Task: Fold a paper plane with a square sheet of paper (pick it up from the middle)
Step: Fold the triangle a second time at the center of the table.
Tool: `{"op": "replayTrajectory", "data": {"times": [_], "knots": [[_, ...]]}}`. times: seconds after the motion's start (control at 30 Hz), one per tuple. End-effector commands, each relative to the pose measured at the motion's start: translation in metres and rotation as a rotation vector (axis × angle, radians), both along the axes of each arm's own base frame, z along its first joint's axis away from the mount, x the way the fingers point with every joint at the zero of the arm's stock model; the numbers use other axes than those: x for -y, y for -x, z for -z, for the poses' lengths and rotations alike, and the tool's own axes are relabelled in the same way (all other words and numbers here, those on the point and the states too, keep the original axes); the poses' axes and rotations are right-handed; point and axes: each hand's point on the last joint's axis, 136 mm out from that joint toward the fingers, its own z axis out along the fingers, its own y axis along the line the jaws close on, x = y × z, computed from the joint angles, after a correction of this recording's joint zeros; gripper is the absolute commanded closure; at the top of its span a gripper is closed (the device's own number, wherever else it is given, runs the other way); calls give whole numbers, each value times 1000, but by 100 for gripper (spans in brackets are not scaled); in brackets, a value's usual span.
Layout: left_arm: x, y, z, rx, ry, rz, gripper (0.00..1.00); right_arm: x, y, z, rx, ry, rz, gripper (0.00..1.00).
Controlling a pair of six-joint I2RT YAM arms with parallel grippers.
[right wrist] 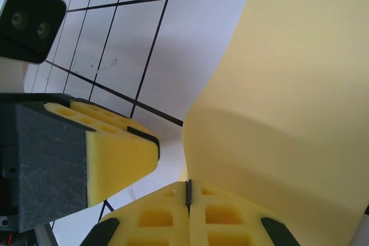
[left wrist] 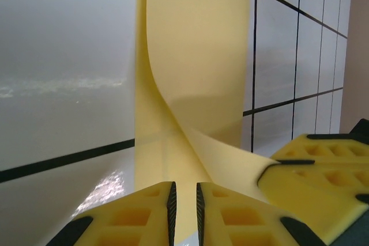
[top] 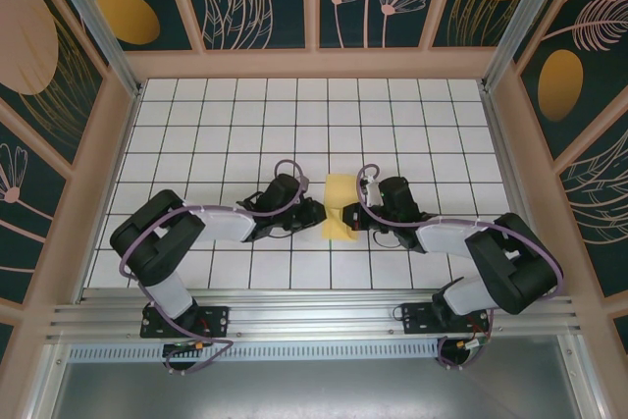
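The square sheet of paper (top: pixel 339 198) is yellow and lies folded into a narrow strip at the middle of the tiled table, between my two grippers. In the left wrist view the sheet (left wrist: pixel 190 56) has one layer curling up off the table into the right gripper (left wrist: pixel 271 168). My right gripper (right wrist: pixel 188 191) is shut, and the sheet (right wrist: pixel 288 84) rises from its pinch. My left gripper (left wrist: pixel 184 200) stands over the strip's near end with a narrow gap between its pads, and the paper shows through that gap. In the top view the left gripper (top: pixel 316 211) and right gripper (top: pixel 349 218) nearly meet. The paper plane is out of view.
The white grid-tile table (top: pixel 245 125) is boxed in by beige frames and patterned walls (top: pixel 59 95). An aluminium rail (top: pixel 314 321) runs along the near edge by the arm bases. The left wrist's camera housing (right wrist: pixel 29 18) sits close to the right gripper.
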Motion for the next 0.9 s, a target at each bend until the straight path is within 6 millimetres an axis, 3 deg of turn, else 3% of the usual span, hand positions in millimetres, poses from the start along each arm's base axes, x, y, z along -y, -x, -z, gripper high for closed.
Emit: {"op": "replayTrajectory", "data": {"times": [0.0,0.13,0.53,0.87], "knots": [[9,1,6,-14,1,32,79,0,4,3,-14,-9,-13,100],[17,5,8,-19,12,54,80,9,-4,4,-17,-3,28,100],[29,16,18,-51,10,79,86,9,-6,4,-13,-8,31,100],[12,19,43,-83,-118,51,88,23,-17,10,-7,46,40,100]]}}
